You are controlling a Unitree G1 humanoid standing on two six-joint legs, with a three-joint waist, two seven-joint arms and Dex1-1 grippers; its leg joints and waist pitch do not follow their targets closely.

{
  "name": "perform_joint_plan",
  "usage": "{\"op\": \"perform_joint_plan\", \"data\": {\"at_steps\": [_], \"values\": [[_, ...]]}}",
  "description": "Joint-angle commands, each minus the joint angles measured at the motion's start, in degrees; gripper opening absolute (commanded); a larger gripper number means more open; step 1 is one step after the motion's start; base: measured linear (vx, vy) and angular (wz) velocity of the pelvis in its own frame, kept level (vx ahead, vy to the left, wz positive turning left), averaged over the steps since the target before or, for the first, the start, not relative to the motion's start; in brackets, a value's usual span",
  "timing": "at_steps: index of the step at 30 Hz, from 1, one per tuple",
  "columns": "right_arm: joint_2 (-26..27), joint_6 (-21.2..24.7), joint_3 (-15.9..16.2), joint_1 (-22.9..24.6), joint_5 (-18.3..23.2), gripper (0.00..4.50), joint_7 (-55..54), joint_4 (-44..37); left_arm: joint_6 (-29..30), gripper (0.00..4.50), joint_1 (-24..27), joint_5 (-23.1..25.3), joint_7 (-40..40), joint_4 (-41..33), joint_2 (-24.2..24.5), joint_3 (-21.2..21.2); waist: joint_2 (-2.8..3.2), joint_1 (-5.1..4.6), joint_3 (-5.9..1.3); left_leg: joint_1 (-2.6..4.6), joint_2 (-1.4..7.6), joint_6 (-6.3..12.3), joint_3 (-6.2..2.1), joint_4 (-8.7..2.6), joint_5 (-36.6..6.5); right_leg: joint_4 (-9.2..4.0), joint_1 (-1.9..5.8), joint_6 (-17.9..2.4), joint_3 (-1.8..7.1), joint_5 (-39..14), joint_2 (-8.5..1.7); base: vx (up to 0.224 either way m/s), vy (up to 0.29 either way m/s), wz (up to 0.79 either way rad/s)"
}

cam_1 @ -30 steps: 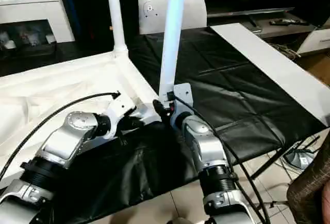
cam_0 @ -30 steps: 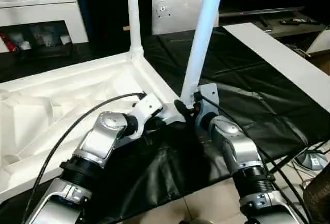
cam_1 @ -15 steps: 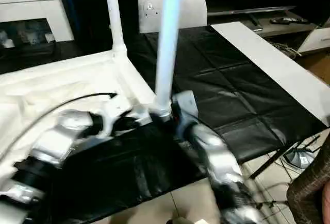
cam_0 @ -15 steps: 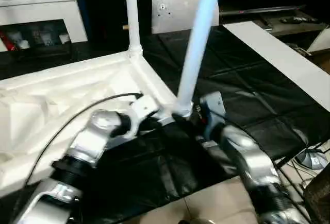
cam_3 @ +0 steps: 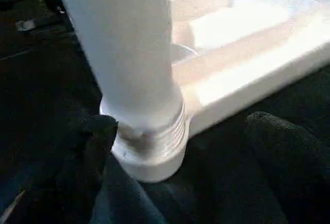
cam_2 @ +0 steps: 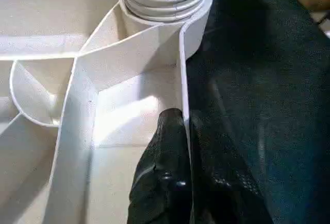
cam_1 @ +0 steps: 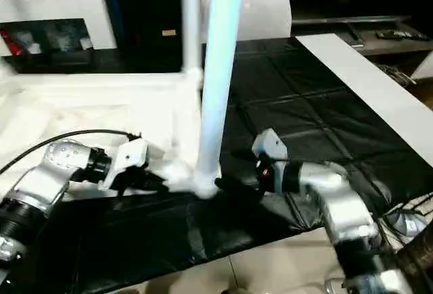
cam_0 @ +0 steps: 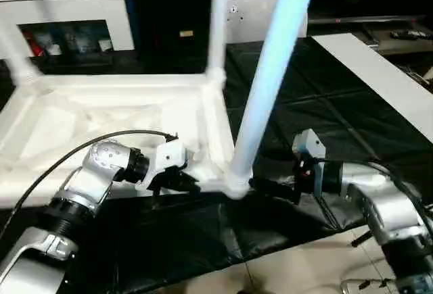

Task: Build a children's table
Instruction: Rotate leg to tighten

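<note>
**Rim pinched on one side, fingers wide at the leg on the other**

The left gripper (cam_2: 183,131) has its two black fingers pressed tight on the thin side rim of the tabletop (cam_0: 101,115), one finger inside the wall, one outside, just short of the near corner socket (cam_2: 198,28). Over on the other side, the right gripper (cam_3: 180,147) stands spread wide: its fingers (cam_3: 98,141) sit either side of the threaded foot of the near leg (cam_0: 270,71), close to it, and whether the pad beside the collar touches it is hard to say.

That near leg rises upright from the corner socket, its ribbed thread partly showing above the collar. The tabletop lies upside down, ribbed underside up, on the black cover (cam_0: 325,125) of the bench, taking up its left half, the worked corner near the front edge. A second leg (cam_0: 218,23) stands at the far corner of the same side, and a third (cam_0: 15,54) pokes up at the far left corner. A long white board (cam_0: 379,78) lies along the right edge of the bench. A flat white bag (cam_1: 260,13) stands behind the bench's far edge, white cabinets (cam_0: 67,10) at the back left.
</note>
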Motion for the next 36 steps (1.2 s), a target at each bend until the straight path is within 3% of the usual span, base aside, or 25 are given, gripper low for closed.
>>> {"op": "perform_joint_plan", "data": {"at_steps": [1, 8, 9, 13, 14, 25, 28, 36], "values": [[-0.5, -1.4, 0.9, -1.2, -0.4, 4.45, 1.9, 1.0, -2.5, 0.0, -1.9, -0.8, -4.1, -0.9, -0.6, -2.7, 0.12, -0.21, -3.69, -0.54, 1.48, 4.58, 0.5, -3.81, -5.1, -3.9, 3.63, -11.3, 3.8, -11.4, -3.49, 0.0, 0.0, 0.0], [-0.5, -1.0, 3.7, -2.8, -0.3, 4.45, 6.5, 1.8, -4.6, 0.0, -2.8, -0.4, -6.1, 0.7, -1.1, -3.2, -0.05, 0.5, -3.83, -0.52, 1.56, 4.71, 0.54, -3.69, -3.4, -3.44, 3.69, -11.9, 3.84, -8.3, -3.41, 0.0, 0.0, 0.0], [-0.5, -0.6, 4.0, -2.9, -0.1, 4.18, 7.2, 1.8, -4.9, 0.0, -2.9, -0.3, -6.2, 1.0, -1.2, -3.2, -0.05, 0.61, -3.85, -0.51, 1.56, 4.77, 0.55, -3.67, -3.2, -3.39, 3.7, -12.0, 3.83, -8.0, -3.39, 0.0, 0.0, 0.0], [-0.2, -0.5, 4.8, -3.5, 0.3, 4.05, 8.8, 2.6, -5.8, 0.0, -3.2, -0.3, -6.6, 2.0, -1.3, -3.3, -0.02, 0.83, -3.81, -0.55, 1.55, 4.33, 0.56, -3.72, -4.0, -3.53, 3.76, -11.6, 3.81, -9.3, -3.47, 0.0, 0.0, 0.0], [-0.1, -0.6, 5.1, -4.0, 0.3, 3.8, 9.4, 3.3, -6.2, 0.0, -3.4, -0.2, -6.9, 2.4, -1.4, -3.4, 0.0, 0.85, -3.8, -0.61, 1.51, 4.17, 0.56, -3.71, -4.2, -3.6, 3.77, -11.5, 3.78, -9.8, -3.47, 0.0, 0.0, 0.0], [0.1, -0.4, 6.6, -5.0, -0.2, 2.84, 11.5, 4.7, -7.5, 0.0, -4.0, 0.3, -7.1, 3.7, -1.5, -3.3, -0.17, 1.01, -3.91, -0.7, 1.48, 3.98, 0.54, -3.61, -3.3, -3.41, 3.82, -11.3, 3.77, -9.1, -3.44, 0.0, 0.0, 0.0], [0.6, -0.3, 6.8, -5.0, -0.2, 2.77, 11.5, 4.8, -7.5, 0.0, -3.9, 0.2, -6.7, 4.0, -1.7, -3.0, -0.29, 1.03, -3.89, -0.72, 1.47, 3.97, 0.54, -3.6, -3.3, -3.41, 3.83, -11.0, 3.76, -9.6, -3.47, 0.0, 0.0, 0.0], [5.5, 4.5, 4.2, -1.1, 2.6, 2.6, 2.9, 0.6, 0.9, 0.0, -2.4, -0.7, 4.2, 0.7, -5.0, 1.0, 0.02, 0.88, -3.68, -0.57, 1.56, 2.54, 0.46, -3.88, -5.2, -3.83, 3.68, -10.1, 3.74, -12.6, -3.45, 0.0, 0.0, 0.0]]}}
